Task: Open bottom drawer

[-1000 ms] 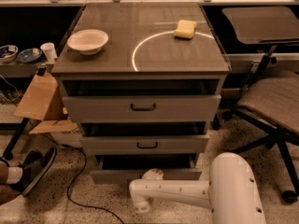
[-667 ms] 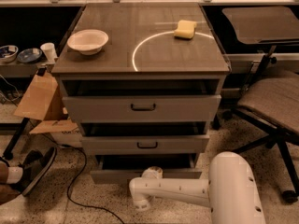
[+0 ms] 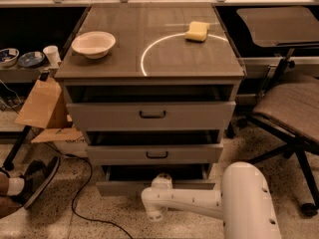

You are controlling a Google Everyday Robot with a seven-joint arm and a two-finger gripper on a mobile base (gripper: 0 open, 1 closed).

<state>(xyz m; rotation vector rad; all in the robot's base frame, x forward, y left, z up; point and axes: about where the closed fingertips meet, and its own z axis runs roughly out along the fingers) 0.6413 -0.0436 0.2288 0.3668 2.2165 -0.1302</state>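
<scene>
Reaching in low at the foot of the desk [image 3: 149, 71], the gripper [image 3: 162, 181] sits against the middle of the bottom drawer [image 3: 119, 187], right where its front panel meets the dark gap above; whether it is open or closed cannot be told from this angle. The white arm [image 3: 184, 203] runs level along the floor in front of the desk and joins a rounded white body [image 3: 249, 203] at the desk's lower right. The bottom drawer is the lowest and slimmest of the desk's three, and its front stands slightly forward with a shadowed slot over it. Above it the middle drawer [image 3: 114, 154] and the tall top drawer [image 3: 109, 115] each show a small black handle and a dark gap over the front. On the desk top, a white bowl [image 3: 93, 44] rests near the left edge, a yellow sponge [image 3: 198, 31] lies toward the back right, touching a white ring [image 3: 144, 59] marked on the surface. Left of the desk lean pieces of cardboard [image 3: 42, 103], with a black cable [image 3: 79, 203] and a shoe [image 3: 35, 180] on the floor; a padded chair [image 3: 289, 108] stands to the desk's right.
</scene>
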